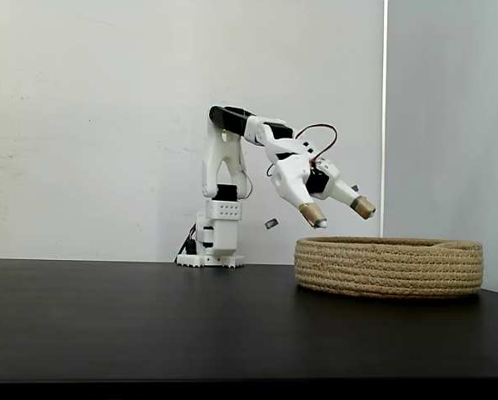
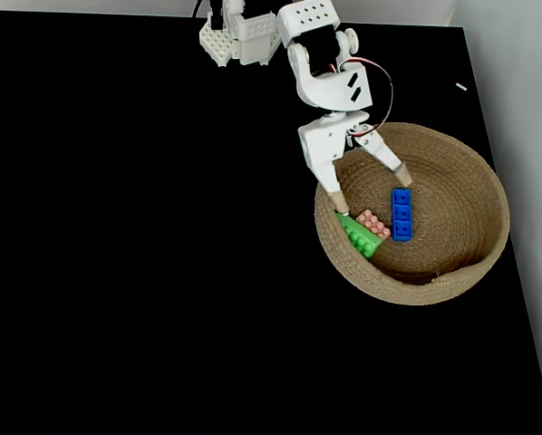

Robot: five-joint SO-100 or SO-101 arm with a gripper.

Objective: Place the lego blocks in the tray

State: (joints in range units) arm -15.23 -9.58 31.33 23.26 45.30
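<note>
The tray point(image 2: 461, 199) is a round coiled-rope basket at the right of the black table, also seen from the side point(image 1: 389, 267). Inside it lie three lego blocks: a blue one point(image 2: 401, 215), a salmon-pink one point(image 2: 373, 224) and a green one point(image 2: 359, 236) against the left wall. My gripper point(image 2: 371, 188) hangs open over the tray's left part, just above the blocks, with nothing between its fingers. In the side-on fixed view the gripper point(image 1: 342, 215) hovers a little above the tray's rim, tan-tipped fingers spread wide.
The arm's white base point(image 1: 211, 242) stands at the table's back, left of the tray. A pale wall rises behind the table. A small white scrap point(image 2: 460, 87) lies near the table's right edge.
</note>
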